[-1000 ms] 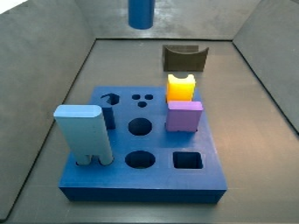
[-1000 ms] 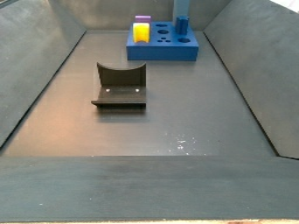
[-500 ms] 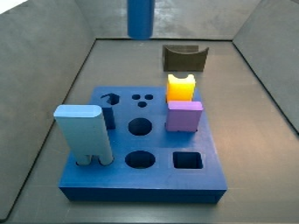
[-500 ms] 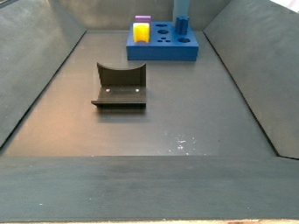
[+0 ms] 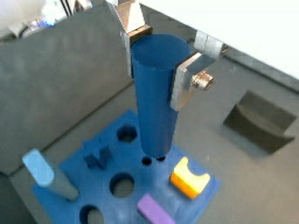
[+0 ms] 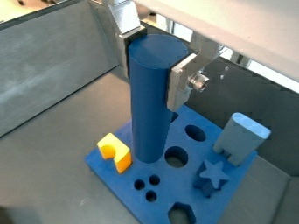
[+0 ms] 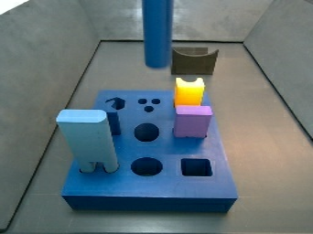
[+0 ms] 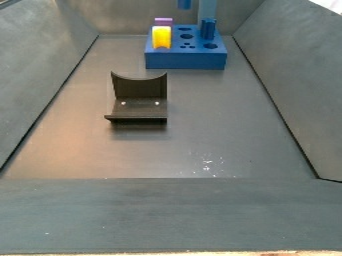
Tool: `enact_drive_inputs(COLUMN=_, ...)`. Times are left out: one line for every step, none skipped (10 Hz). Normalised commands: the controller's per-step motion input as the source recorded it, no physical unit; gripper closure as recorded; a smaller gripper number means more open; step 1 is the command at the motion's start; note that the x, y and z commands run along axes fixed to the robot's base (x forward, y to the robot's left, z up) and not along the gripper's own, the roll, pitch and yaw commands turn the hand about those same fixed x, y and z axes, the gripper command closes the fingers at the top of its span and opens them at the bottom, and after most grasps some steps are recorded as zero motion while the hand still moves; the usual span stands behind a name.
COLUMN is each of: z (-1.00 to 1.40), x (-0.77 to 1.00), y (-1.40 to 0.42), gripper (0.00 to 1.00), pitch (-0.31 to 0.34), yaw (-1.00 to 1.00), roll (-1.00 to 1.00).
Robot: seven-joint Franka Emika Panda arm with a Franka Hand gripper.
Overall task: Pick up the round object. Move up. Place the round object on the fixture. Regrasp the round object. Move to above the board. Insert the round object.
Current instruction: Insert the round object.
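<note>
A grey walled bin holds one blue board (image 7: 146,187) and one dark fixture (image 8: 136,98), empty. The gripper (image 5: 158,54) pinches the one round object (image 5: 156,96) upright at its top end, hanging above the board; only insertion seems left. On the board stand one pale blue block (image 7: 86,137), one yellow peg (image 7: 188,90), one purple block (image 7: 192,121)

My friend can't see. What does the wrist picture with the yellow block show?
The claw grips a tall dark blue peg upright above a blue board full of holes. A yellow block and a pale blue block stand in the board.
</note>
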Motion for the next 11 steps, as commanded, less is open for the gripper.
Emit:
enact_drive_inputs(z=-0.55, x=0.07, y=-0.27, gripper=1.00, pitch=-0.140, yaw=0.00, roll=-0.04)
enact_drive_inputs(z=-0.56, x=0.02, y=-0.26, gripper=1.00, pitch=-0.097, yaw=0.00, roll=-0.03)
enact_drive_inputs(z=-0.48, x=0.00, y=-0.27, gripper=1.00, pitch=-0.096, yaw=0.03, roll=0.00)
enact_drive_inputs(z=-0.41, x=-0.01, y=-0.29, gripper=1.00, pitch=-0.083, yaw=0.03, roll=0.00)
enact_drive_inputs(z=-0.32, x=-0.11, y=-0.35, gripper=1.00, pitch=-0.026, yaw=0.10, roll=0.08)
enact_drive_inputs(z=-0.27, x=-0.13, y=-0.35, gripper=1.00, pitch=0.000, yaw=0.15, roll=0.15)
enact_drive_inputs(z=-0.26, x=-0.14, y=-0.31, gripper=1.00, pitch=0.000, yaw=0.12, roll=0.17)
enact_drive_inputs(z=-0.25, x=-0.11, y=-0.25, gripper=1.00, pitch=0.000, yaw=0.09, roll=0.14)
enact_drive_inputs(z=-0.29, x=-0.07, y=-0.17, gripper=1.00, pitch=0.000, yaw=0.04, roll=0.07)
enact_drive_inputs(z=-0.31, x=-0.06, y=-0.16, gripper=1.00, pitch=-0.019, yaw=0.03, roll=0.05)
enact_drive_inputs(z=-0.29, x=-0.04, y=-0.13, gripper=1.00, pitch=-0.037, yaw=0.02, roll=0.02)
